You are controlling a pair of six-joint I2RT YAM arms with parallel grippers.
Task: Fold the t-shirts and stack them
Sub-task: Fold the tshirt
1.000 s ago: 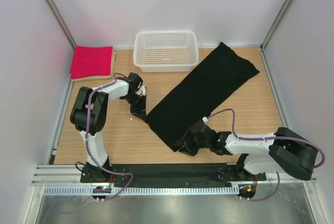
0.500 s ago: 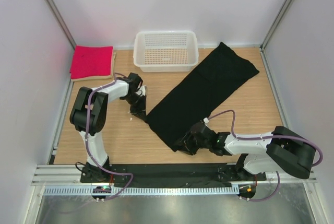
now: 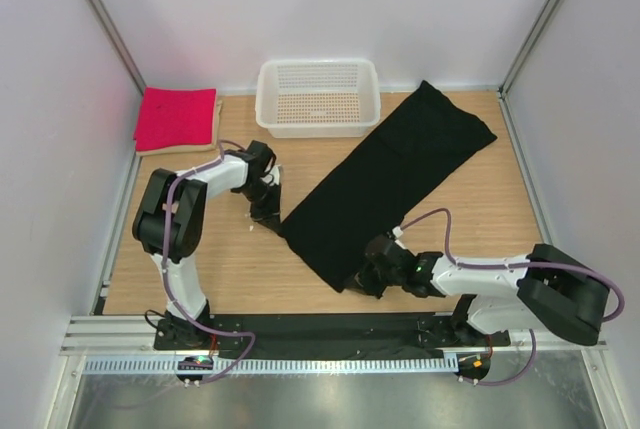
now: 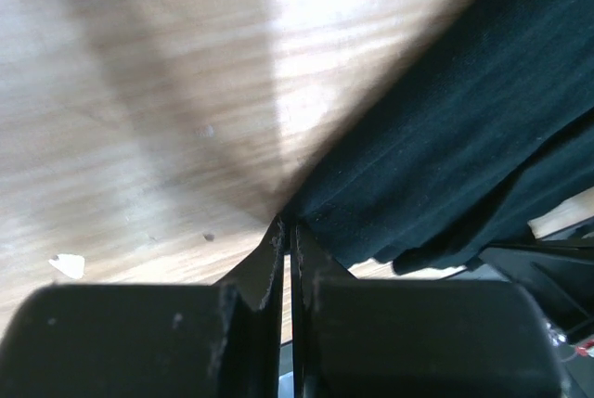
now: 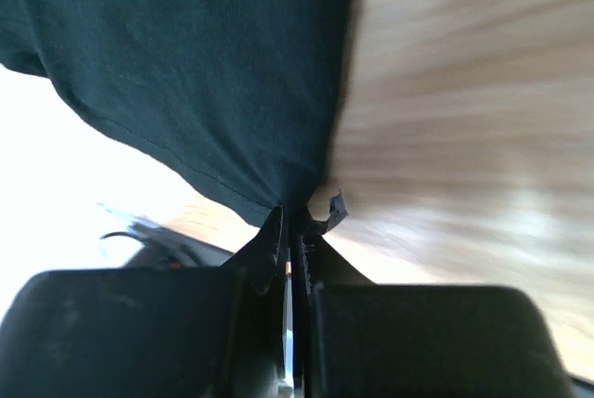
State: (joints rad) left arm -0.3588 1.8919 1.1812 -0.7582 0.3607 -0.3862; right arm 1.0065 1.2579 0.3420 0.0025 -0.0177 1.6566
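A black t-shirt [image 3: 390, 181], folded into a long strip, lies diagonally across the wooden table [image 3: 230, 269]. My left gripper [image 3: 268, 212] rests at the strip's left near corner. In the left wrist view its jaws [image 4: 286, 228] are shut, with the black cloth [image 4: 445, 157] pinched at their tips. My right gripper [image 3: 357, 282] sits at the strip's nearest corner. It is shut on the hem [image 5: 290, 215] of the black shirt [image 5: 204, 73], and a small flap of cloth sticks out beside its tips. A pink-red t-shirt [image 3: 177, 117] lies folded on a beige one [image 3: 175, 149] at the far left.
A white mesh basket [image 3: 318, 96] stands at the back middle, its right end close to the black strip. Walls close in the table on the left, back and right. Bare wood shows between the two arms and right of the strip.
My right gripper has gone from open to shut on the black t-shirt's near corner, shifting slightly. The left arm and the shirt's lie are unchanged.
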